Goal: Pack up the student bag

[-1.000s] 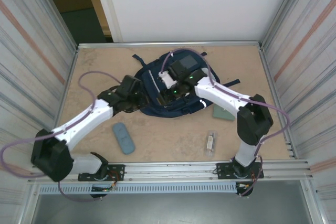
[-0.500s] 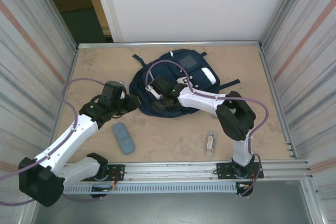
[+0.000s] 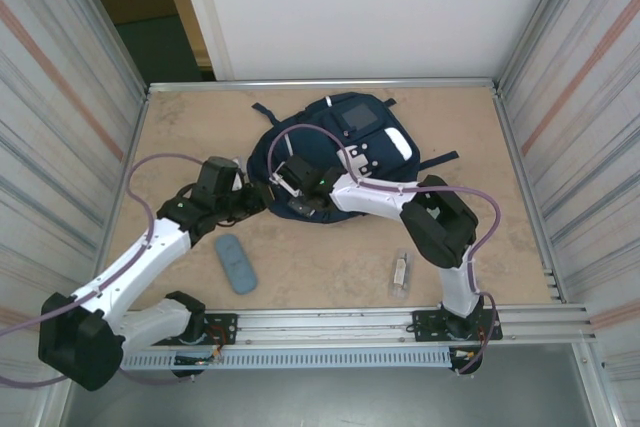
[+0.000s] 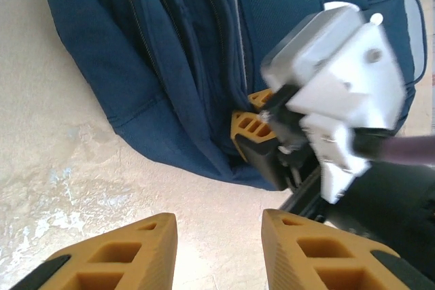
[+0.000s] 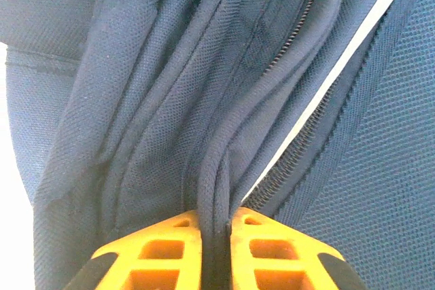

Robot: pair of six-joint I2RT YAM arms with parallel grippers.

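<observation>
Looking down on my rig, I see a tan worktop with metal walls on both sides. My bag, navy with a grey front panel, lies flat at the far middle of the worktop, with its panel end toward the back wall.

My right arm bends left across the bag's near edge. From the right wrist view, the right jaws are pressed together, pinching a raised fold of navy fabric beside a zipper and a thin white line.

My left arm reaches in from the left, and its head sits just beside the bag's near-left edge, close to the right wrist. From the left wrist view, the left jaws are spread with nothing between them, above bare worktop just short of the bag.

A blue oblong case lies on the worktop near the left arm, apart from the bag. A small clear packet lies near the right arm's base.
</observation>
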